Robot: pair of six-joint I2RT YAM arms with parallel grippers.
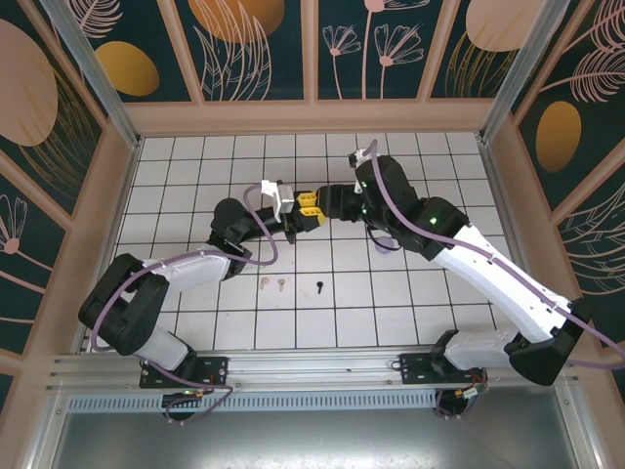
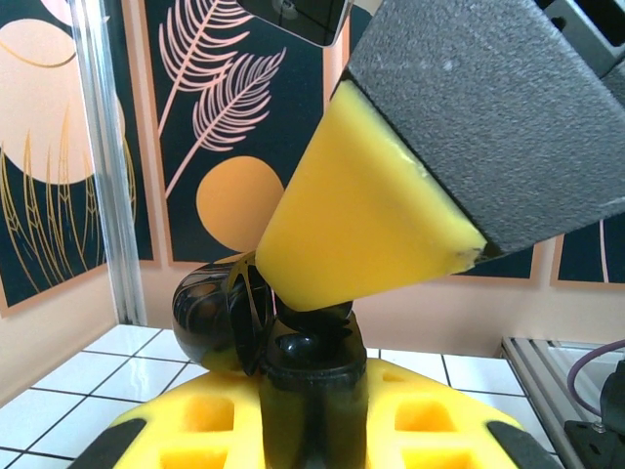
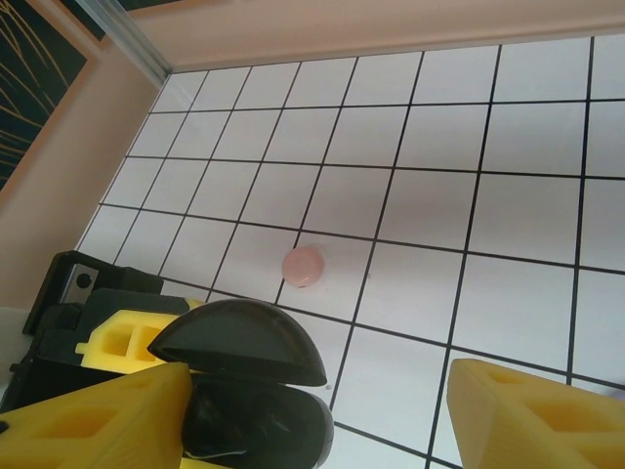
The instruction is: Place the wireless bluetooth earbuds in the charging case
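Top external, L claw point(image 2: 312, 425) grips black case point(image 3: 244, 344), R claw point(image 3: 312, 410) open, two earbuds point(image 1: 281, 284) side by side

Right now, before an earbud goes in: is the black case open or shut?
Open: the black case has its lid hinged up off the base, a gap between.

I hold the charging case point(image 3: 244, 376) in my left gripper point(image 1: 292, 223), lid raised. My right gripper point(image 1: 342, 193) meets it from the right, one finger point(image 2: 361, 215) just over the lid. Toward my bases from the case, two earbuds point(image 1: 266, 284) lie side by side on the floor point(image 1: 391, 303) — a third earbud point(image 1: 320, 287) to their right. To the right of the case lies a small round case point(image 3: 302, 265).
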